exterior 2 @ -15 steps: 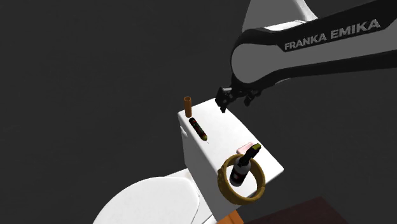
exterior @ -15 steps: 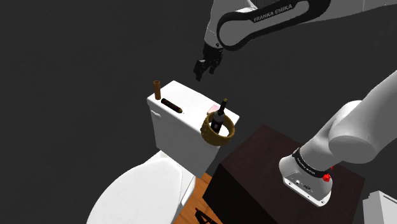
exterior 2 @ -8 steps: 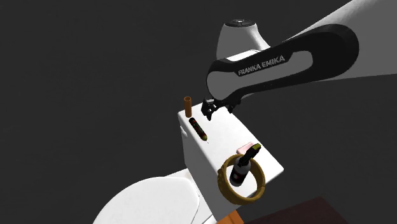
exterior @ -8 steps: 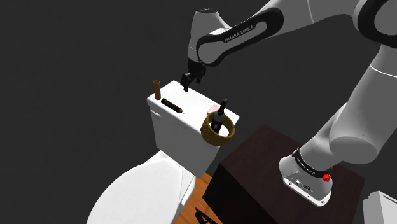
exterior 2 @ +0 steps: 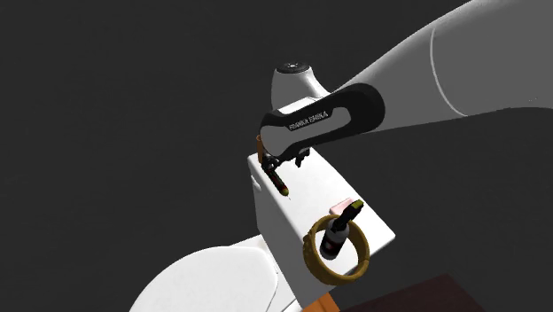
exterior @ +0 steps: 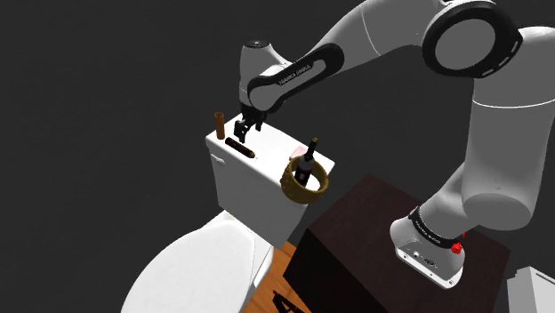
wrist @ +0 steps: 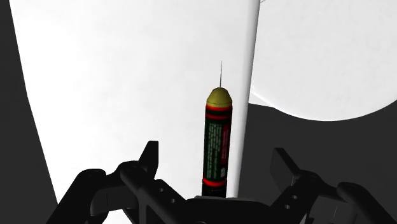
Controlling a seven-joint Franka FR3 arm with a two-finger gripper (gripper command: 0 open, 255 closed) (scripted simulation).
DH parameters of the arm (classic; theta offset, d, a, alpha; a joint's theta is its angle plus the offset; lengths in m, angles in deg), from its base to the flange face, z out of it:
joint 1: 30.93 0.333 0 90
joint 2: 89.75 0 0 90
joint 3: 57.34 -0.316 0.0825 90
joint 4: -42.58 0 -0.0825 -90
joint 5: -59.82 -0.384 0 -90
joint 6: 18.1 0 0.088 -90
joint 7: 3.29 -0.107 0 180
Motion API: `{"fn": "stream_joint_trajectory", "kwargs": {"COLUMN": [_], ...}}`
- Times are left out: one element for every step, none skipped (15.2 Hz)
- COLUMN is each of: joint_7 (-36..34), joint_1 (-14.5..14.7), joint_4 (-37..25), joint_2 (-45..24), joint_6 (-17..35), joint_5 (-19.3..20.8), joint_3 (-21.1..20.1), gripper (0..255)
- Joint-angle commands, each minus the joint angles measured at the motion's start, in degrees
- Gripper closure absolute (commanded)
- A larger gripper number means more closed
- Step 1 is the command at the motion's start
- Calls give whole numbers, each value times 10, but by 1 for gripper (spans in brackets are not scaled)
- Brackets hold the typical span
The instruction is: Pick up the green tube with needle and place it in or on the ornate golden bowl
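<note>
The tube (wrist: 217,143) is dark green with red bands, an olive tip and a thin needle. It lies flat on the white toilet tank lid (exterior: 269,147), and looks dark brown from afar (exterior: 240,148) (exterior 2: 278,180). My gripper (wrist: 216,168) hangs open just above it, one finger on each side and neither touching it. It hovers low over the tube in the shoulder view (exterior: 243,133) and the second exterior view (exterior 2: 276,165). The ornate golden bowl (exterior: 305,185) (exterior 2: 337,255) sits at the lid's other end with a dark bottle (exterior: 308,163) (exterior 2: 338,232) in it.
A brown cylinder (exterior: 219,124) stands upright at the lid's far corner, close to the gripper. A small pink item (exterior: 296,151) lies behind the bowl. Below are the white toilet seat lid (exterior: 200,267), a wooden floor strip (exterior: 277,267) and the dark stand (exterior: 356,249).
The arm swung toward the shoulder view's left and came down, carrying the open gripper from above the tank's far side to just over the tube. Nothing on the lid moved.
</note>
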Motion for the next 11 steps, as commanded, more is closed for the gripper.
{"fn": "stream_joint_trajectory", "kwargs": {"joint_7": [4,4,5,5,5,5,4,4,3,3,2], "joint_1": [6,10,15,15,16,16,17,17,18,18,19], "joint_4": [-45,-67,-90,-93,-94,-95,-96,-97,-98,-100,-102], "joint_2": [-49,-72,-95,-98,-103,-109,-115,-120,-126,-132,-141], "joint_6": [-3,-5,-9,-9,-5,0,5,9,14,18,25], "joint_5": [7,10,13,13,14,15,16,17,17,18,19], "joint_3": [3,3,4,4,5,6,7,7,8,9,10], "gripper": [0,0,0,0,0,0,0,0,0,0,0]}}
